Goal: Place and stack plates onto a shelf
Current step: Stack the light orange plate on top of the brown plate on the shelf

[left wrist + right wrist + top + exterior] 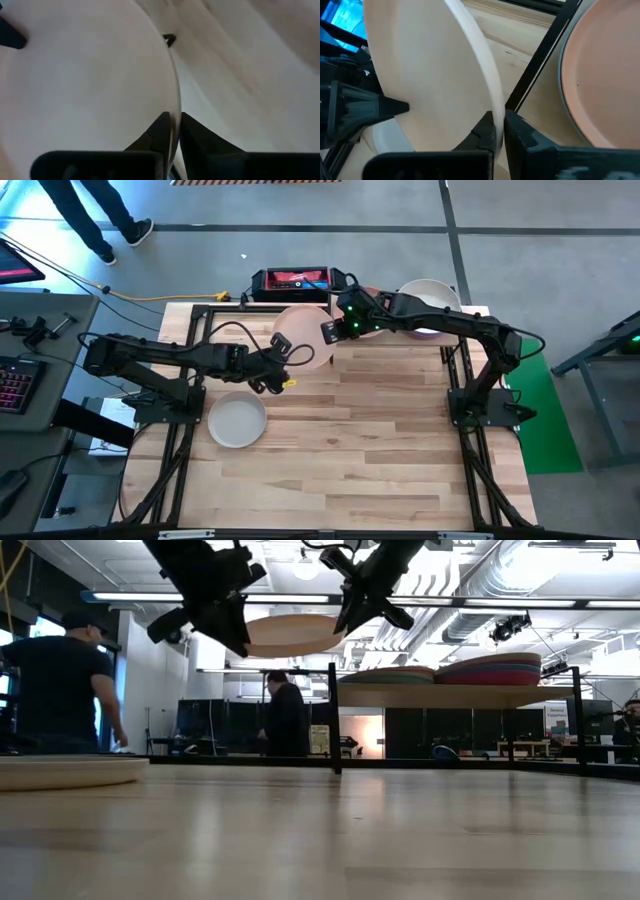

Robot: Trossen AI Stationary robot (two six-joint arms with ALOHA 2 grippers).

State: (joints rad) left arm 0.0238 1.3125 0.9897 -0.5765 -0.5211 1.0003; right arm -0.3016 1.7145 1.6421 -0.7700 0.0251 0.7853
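Both grippers hold a pale pink plate (305, 335) in the air over the table's far middle; the low view shows this plate (290, 635) level, well above the tabletop. My left gripper (283, 352) is shut on its near-left rim and my right gripper (335, 330) is shut on its far-right rim. The shelf (450, 697) stands at the far right on black posts and carries two plate stacks (400, 675) (500, 670). A grey plate (237, 420) lies flat on the table near the left. My left gripper (174, 117) pinches the plate's rim (176, 100) between its two fingers, one on each face, coming slanted down from the table's left. The plate is lifted clear. My right gripper (499, 116) pinches the opposite rim (492, 97) the same way, coming from the table's right side, the plate level between the two.
A salmon-coloured plate (605, 75) tops the nearer shelf stack, behind a black post (535, 65). A red and black device (290, 280) sits at the far edge. People stand in the room beyond (60, 680). Bare wood (370, 440) spans the table's middle and near part.
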